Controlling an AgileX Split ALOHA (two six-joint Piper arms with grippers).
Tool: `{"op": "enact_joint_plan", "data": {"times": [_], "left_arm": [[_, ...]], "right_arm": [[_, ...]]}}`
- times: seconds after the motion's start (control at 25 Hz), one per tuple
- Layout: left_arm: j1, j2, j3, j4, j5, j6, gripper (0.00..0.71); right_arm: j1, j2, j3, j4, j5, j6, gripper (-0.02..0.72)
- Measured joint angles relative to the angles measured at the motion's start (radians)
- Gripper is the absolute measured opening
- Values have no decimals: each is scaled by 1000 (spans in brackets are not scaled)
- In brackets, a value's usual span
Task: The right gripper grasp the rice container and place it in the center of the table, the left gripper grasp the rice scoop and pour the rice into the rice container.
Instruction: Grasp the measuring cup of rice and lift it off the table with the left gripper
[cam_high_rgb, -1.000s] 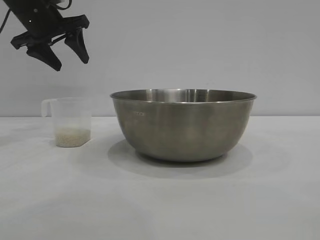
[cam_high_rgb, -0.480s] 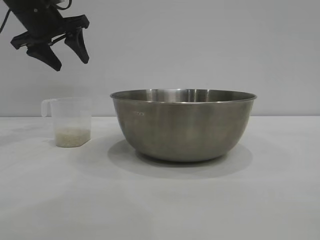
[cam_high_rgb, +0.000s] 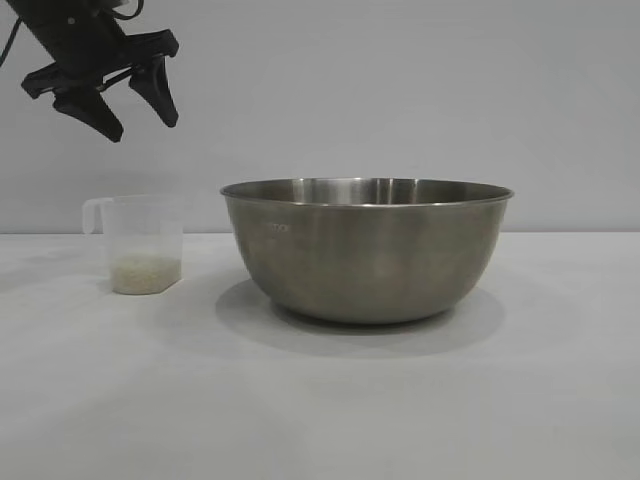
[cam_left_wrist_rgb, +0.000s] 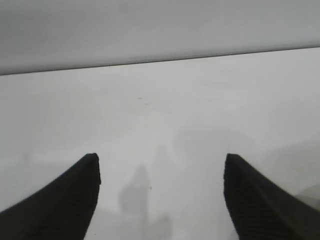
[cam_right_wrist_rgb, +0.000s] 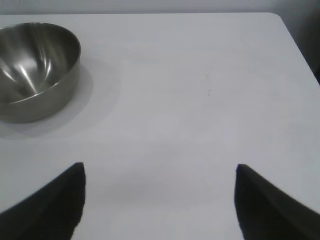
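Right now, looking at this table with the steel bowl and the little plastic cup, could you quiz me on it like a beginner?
1. True or false: the translucent plastic rice scoop is held by the black left gripper.
2. Where is the off-white rice? A in the scoop, B in the round steel rice container, C on the white table.
3. The right gripper is ____ and holds nothing.

Key: 1 false; 2 A; 3 open.

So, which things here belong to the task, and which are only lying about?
Belong to the task:
rice container
rice scoop holding rice
left gripper, open
right gripper, open
table

Lying about:
nothing else visible
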Motion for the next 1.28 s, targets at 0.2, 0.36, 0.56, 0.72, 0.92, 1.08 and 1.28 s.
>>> {"op": "enact_joint_plan", "data": {"times": [0.2,0.36,0.56,0.72,0.92,1.08,1.28], "left_arm": [[0,0,0,0,0,0,545],[0,0,0,-2,0,0,545],[0,0,0,-2,20,0,545],[0,0,0,-2,29,16,545],[0,0,19,-2,27,49,545],[0,0,65,-2,23,80,545],[0,-2,98,0,23,105,545]], "right_arm": [[0,0,0,0,0,0,524],[0,0,0,0,0,0,524],[0,0,0,0,0,0,524],[0,0,0,0,0,0,524],[0,0,0,0,0,0,524],[0,0,0,0,0,0,524],[0,0,0,0,0,0,524]]}}
